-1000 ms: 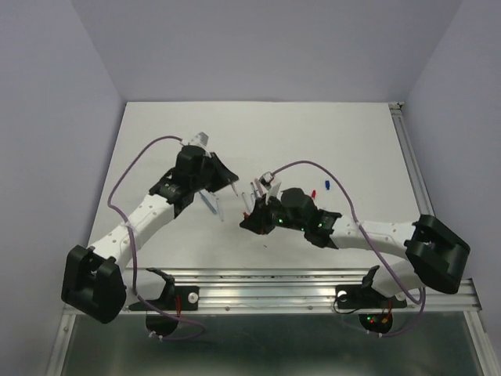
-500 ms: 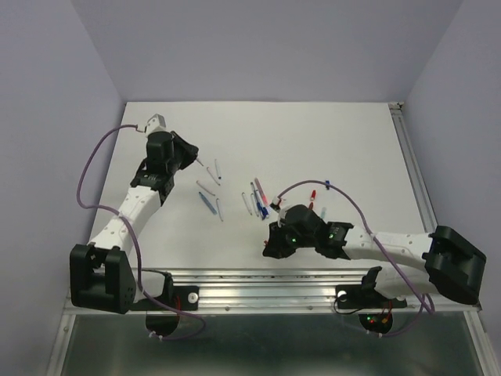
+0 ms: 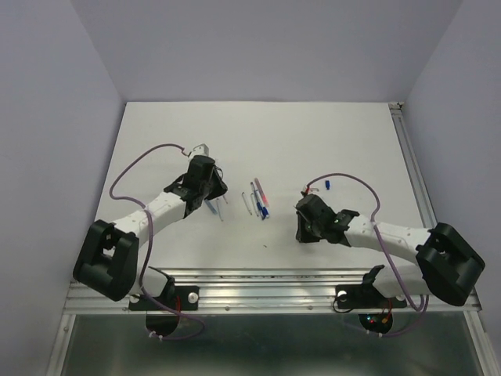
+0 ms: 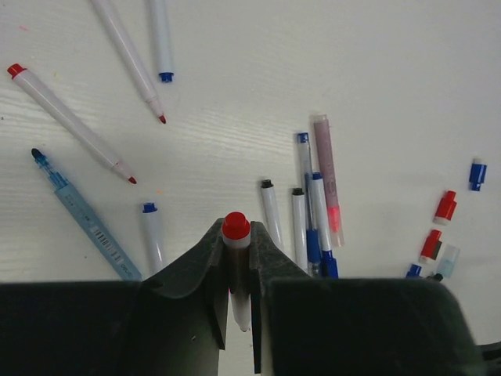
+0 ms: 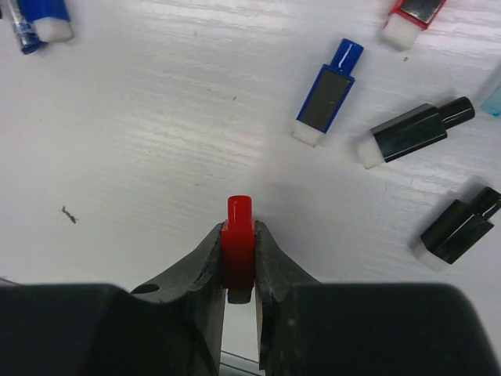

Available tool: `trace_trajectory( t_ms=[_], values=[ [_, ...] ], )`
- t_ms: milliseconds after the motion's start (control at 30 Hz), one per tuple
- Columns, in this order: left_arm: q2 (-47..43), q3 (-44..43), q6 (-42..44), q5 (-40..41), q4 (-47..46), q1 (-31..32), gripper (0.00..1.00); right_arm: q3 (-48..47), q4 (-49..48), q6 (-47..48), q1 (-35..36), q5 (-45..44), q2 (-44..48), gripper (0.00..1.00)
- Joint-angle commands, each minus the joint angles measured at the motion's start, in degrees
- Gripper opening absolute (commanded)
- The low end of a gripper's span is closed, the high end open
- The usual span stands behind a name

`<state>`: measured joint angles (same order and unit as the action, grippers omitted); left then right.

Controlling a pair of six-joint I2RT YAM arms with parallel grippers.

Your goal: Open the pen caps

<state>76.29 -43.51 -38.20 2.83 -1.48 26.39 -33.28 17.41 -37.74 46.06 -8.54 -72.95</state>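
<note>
Swinging back over the bench [image 3: 329, 133], my left arm [image 3: 156, 207] is returning toward the scattered pens [image 4: 326, 180] while my right arm [image 3: 376, 233] is drifting to the loose caps [image 5: 325, 94]. My left fingers [image 4: 210, 254] are gripping a red-ended pen [image 4: 236, 229]. My right fingers [image 5: 211, 254] are pinching a red cap [image 5: 239, 223], probably to drop it there.

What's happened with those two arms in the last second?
Nearly meeting a second ago, they pulled apart. The left end effector swung left, then came partway back, shut on a red-ended pen. The right end effector drew back to the right, shut on a red cap. The middle pens stayed put.
</note>
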Motion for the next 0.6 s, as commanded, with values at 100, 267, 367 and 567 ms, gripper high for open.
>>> trace_trajectory(
  t_ms=[100,267,367,567],
  values=[
    [6.7,-3.4,0.0,4.5,3.7,2.2,0.18,-4.6,4.6,-1.9,-0.6,-7.2,-3.0,0.15],
    [11.2,-5.3,0.1,4.8,4.6,3.5,0.32,-6.8,6.9,-2.6,-0.6,-8.7,-1.0,0.34],
    [11.9,-5.9,0.1,5.2,5.9,3.8,0.36,-7.9,7.8,-1.9,-0.5,-8.2,0.4,0.47],
    [10.1,-6.2,0.0,5.1,7.0,5.2,0.67,-12.7,6.2,1.6,-0.6,-6.5,3.0,0.61]
  ],
)
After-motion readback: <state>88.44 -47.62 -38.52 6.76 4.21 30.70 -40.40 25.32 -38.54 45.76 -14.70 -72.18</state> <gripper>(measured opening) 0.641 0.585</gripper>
